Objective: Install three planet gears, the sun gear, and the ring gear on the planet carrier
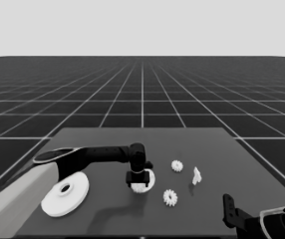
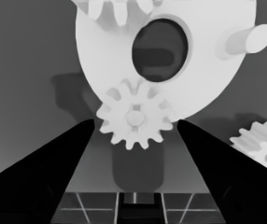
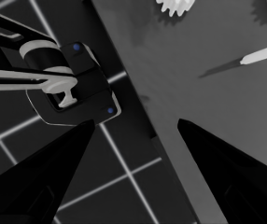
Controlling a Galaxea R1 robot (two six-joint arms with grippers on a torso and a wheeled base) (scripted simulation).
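My left gripper [image 1: 138, 182] hangs open over the planet carrier [image 1: 149, 180], the smaller round part, at the table's middle. In the left wrist view a planet gear [image 2: 134, 119] sits on a peg at the carrier's [image 2: 208, 79] rim, between my open fingertips [image 2: 89, 126] and just apart from them. A second gear [image 2: 119, 11] sits on the carrier at the picture's edge, and one peg [image 2: 251, 40] stands bare. Two more gears [image 1: 177, 166] [image 1: 170, 197] lie loose to the right. The ring gear [image 1: 65, 194], the larger round part, lies at the left. My right gripper [image 1: 228, 205] is parked open at the lower right.
A thin white piece [image 1: 197, 175] lies right of the loose gears. My left arm [image 1: 92, 155] stretches over the ring gear's far side. The right wrist view shows the table's corner edge, dark machinery [image 3: 70, 86] past it, and the thin piece [image 3: 264, 53].
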